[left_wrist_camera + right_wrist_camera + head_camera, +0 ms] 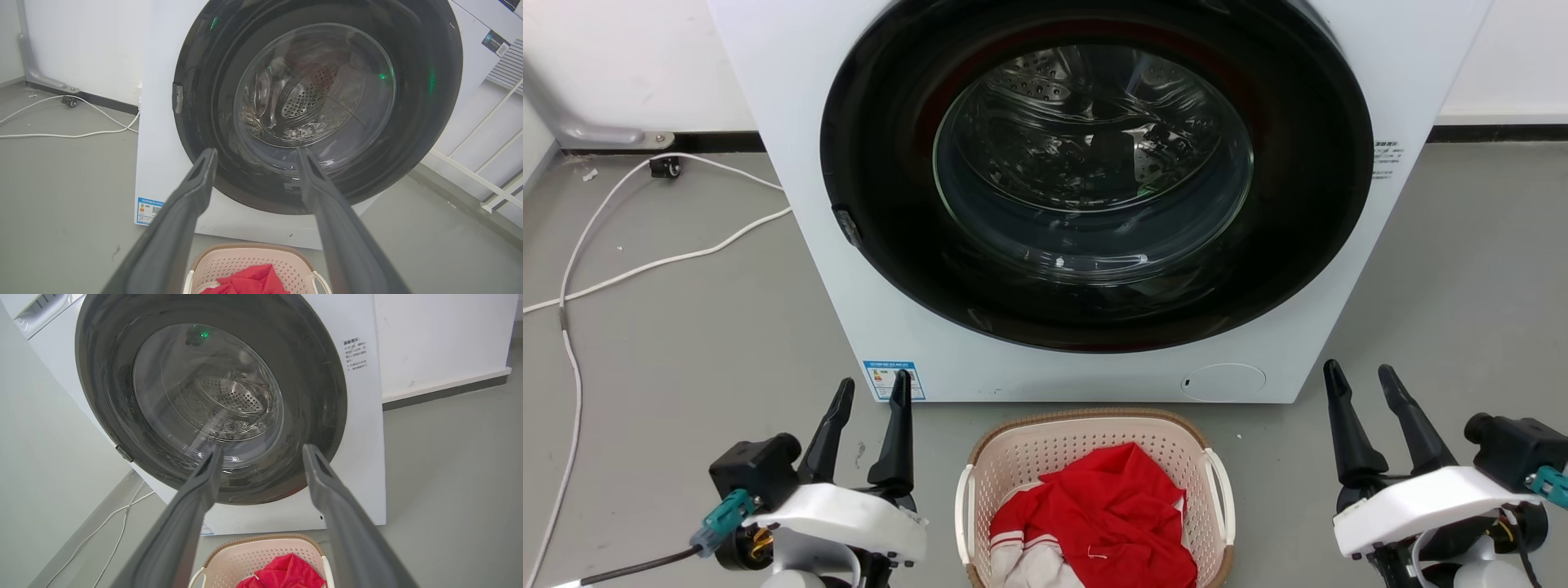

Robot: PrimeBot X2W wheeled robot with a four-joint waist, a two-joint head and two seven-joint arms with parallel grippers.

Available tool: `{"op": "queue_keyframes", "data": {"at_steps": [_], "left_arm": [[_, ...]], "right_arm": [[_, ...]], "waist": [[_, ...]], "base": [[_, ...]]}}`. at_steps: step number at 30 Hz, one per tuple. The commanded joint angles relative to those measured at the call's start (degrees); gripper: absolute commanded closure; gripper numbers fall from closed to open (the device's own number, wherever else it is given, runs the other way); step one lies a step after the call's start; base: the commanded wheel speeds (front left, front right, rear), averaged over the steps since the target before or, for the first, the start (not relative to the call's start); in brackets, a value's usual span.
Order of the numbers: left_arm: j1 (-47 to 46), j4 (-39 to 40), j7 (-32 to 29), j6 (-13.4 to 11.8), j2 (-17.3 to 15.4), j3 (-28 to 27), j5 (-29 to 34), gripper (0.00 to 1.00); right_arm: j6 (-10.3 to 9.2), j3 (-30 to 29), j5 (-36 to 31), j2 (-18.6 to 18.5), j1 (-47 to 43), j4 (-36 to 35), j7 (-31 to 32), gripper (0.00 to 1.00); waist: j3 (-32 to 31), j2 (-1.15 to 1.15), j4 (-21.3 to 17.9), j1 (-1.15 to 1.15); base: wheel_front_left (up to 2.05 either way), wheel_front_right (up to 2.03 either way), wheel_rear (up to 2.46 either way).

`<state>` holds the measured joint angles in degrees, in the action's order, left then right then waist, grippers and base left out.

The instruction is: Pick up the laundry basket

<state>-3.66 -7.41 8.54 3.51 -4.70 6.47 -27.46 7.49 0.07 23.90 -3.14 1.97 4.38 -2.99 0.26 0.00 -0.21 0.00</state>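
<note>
The laundry basket [1045, 445], cream perforated plastic with a brown woven-look rim and white side handles, stands on the floor at the bottom centre of the head view, just before the washer. Red and white clothes [1103, 514] lie inside it. My left gripper [874, 390] hovers open to the basket's left, nothing between its fingers. My right gripper [1361, 376] is open to the basket's right, also holding nothing. In the left wrist view the basket [241, 259] sits low between the open gripper [255, 153]. The right wrist view shows the basket [253, 551] below the open gripper [261, 451].
A white front-loading washer [833, 286] with a closed dark round door [1094, 171] stands right behind the basket. White cables [629, 269] trail over the grey floor at the left. A white rack [496, 163] stands to the washer's right in the left wrist view.
</note>
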Motion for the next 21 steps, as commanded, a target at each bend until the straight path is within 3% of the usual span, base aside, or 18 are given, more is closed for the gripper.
{"op": "queue_keyframes", "data": {"at_steps": [1,21], "left_arm": [[0.07,0.41,0.5,-0.21,-0.32,0.34,1.62,0.0],[0.0,-0.99,3.19,-2.9,-1.78,3.44,12.78,0.0]], "right_arm": [[0.0,0.14,-1.85,0.15,-0.36,-0.82,-0.1,0.0],[0.0,0.29,-14.07,0.24,-1.61,-2.16,0.31,0.0]], "waist": [[0.02,0.0,0.0,0.0],[-0.03,0.0,-0.06,0.0]], "base": [[0.0,0.0,0.0],[0.0,0.0,0.0]]}}
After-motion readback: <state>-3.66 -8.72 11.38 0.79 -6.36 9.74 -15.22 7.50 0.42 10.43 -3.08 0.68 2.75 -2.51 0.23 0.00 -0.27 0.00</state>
